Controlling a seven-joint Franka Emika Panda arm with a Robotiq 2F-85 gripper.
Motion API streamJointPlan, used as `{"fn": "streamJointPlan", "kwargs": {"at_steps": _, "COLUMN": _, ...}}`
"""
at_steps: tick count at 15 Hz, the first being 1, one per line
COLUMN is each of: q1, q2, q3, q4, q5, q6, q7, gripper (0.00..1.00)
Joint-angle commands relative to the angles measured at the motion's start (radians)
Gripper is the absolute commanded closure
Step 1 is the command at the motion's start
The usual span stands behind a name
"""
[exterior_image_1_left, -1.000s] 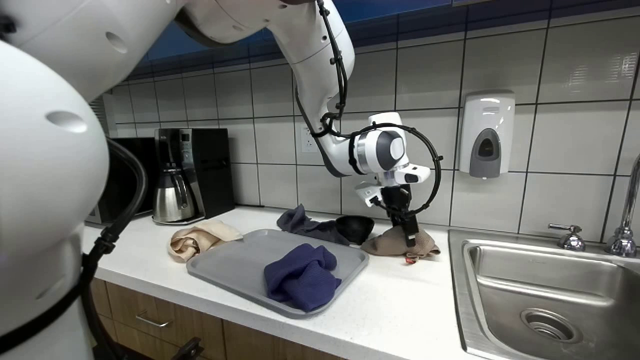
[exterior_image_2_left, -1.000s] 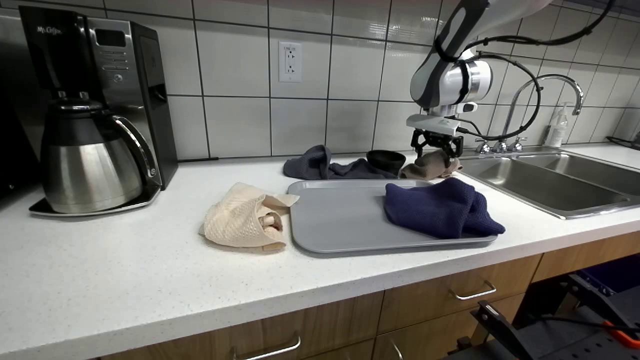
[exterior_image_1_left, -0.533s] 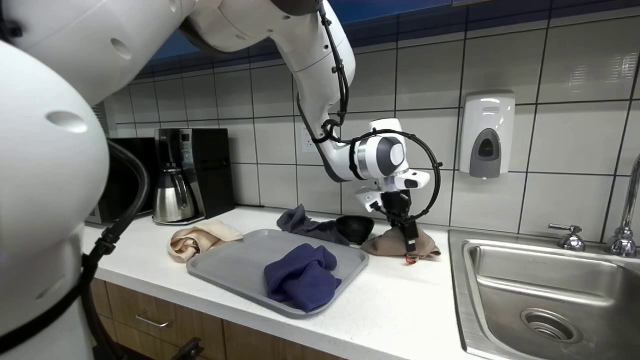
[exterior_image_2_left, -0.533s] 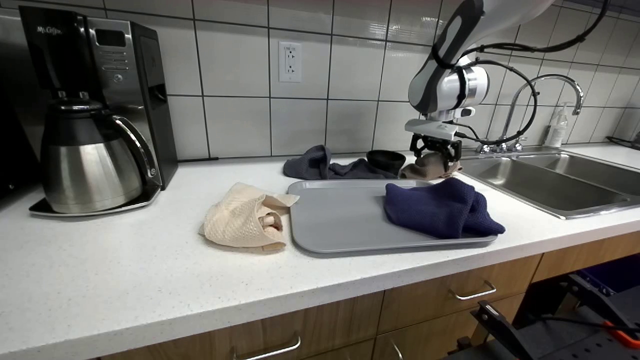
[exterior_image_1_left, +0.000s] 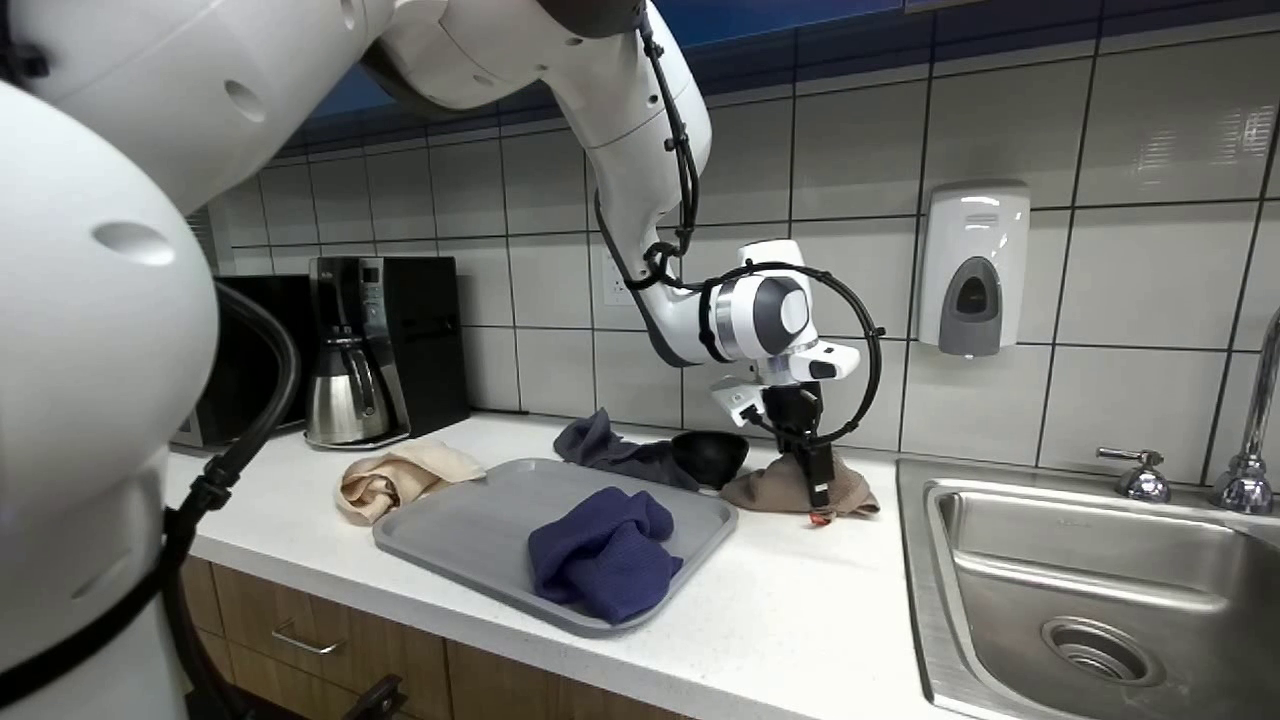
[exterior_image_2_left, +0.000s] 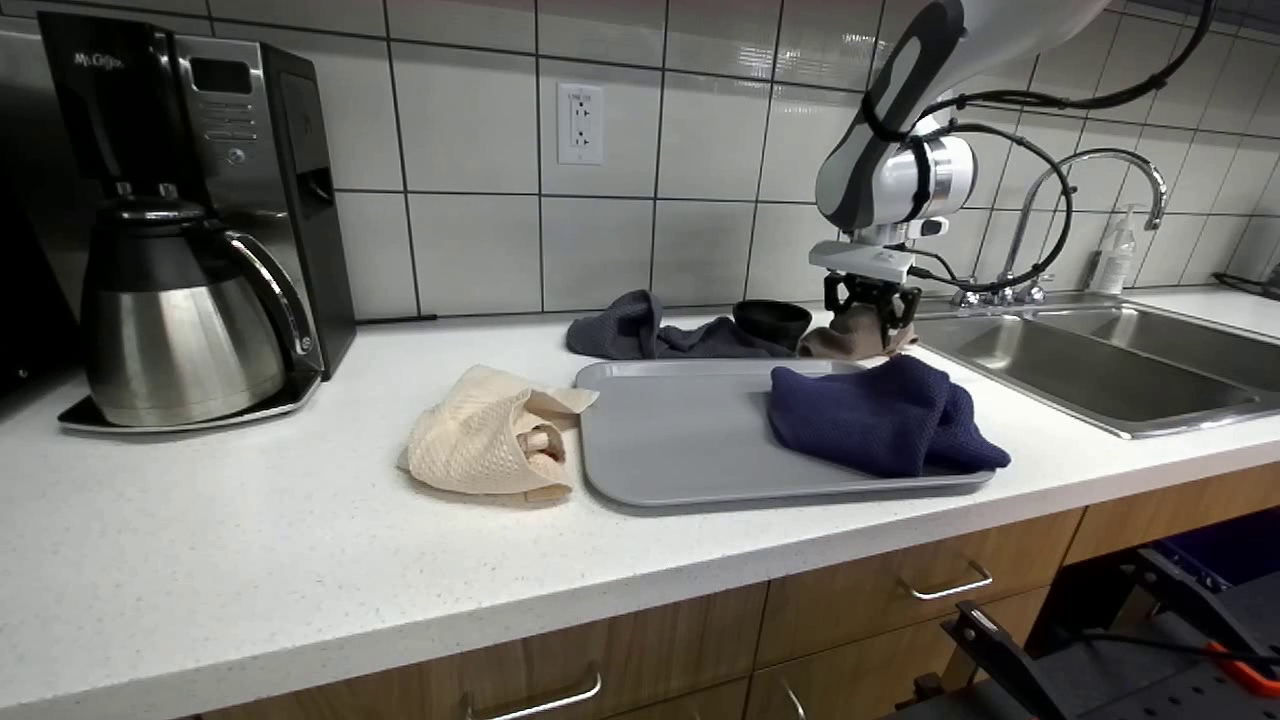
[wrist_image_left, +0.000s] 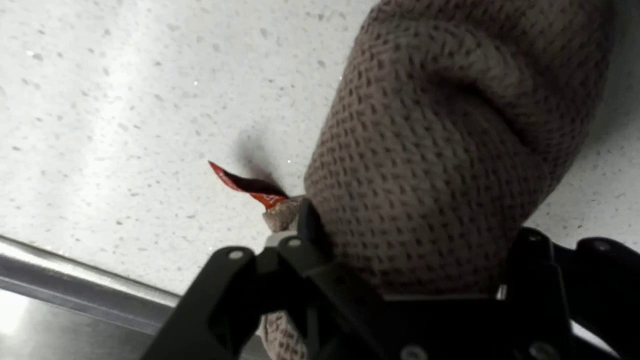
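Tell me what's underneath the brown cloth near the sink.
The brown cloth lies on the white counter, and a red strip sticks out at its edge. The cloth is bunched up, so anything else hidden beneath it can't be seen.

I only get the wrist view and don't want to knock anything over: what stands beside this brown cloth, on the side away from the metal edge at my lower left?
Observer: A black bowl; both exterior views show it beside the brown cloth.
Operator: And past that bowl?
Observer: A dark gray cloth, lying crumpled next to it.
Operator: What does the metal edge belong to?
Observer: A steel sink, set into the same counter.
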Motion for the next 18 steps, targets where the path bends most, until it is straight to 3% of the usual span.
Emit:
{"fn": "streamJointPlan", "kwargs": {"at_steps": 1, "q1": 0.014, "q2": 0.011, "q3": -0.018, "q4": 0.027, "q5": 0.015, "q6": -0.025, "q7": 0.007, "gripper": 0.58}}
{"fn": "streamJointPlan", "kwargs": {"at_steps": 6, "q1": 0.017, "q2": 0.007, "q3": -0.028, "q4": 0.025, "q5": 0.010, "q6": -0.025, "q7": 0.008, "gripper": 0.96}}
{"fn": "streamJointPlan", "kwargs": {"at_steps": 7, "q1": 0.016, "q2": 0.003, "q3": -0.029, "q4": 0.023, "q5": 0.012, "q6": -0.025, "q7": 0.007, "gripper": 0.99}}
{"fn": "streamJointPlan", "kwargs": {"at_steps": 18, "q1": 0.011, "q2": -0.051, "q3": -0.044, "q4": -0.021, "q5": 0.008, "q6": -0.016, "q7": -0.013, "gripper": 0.97}}
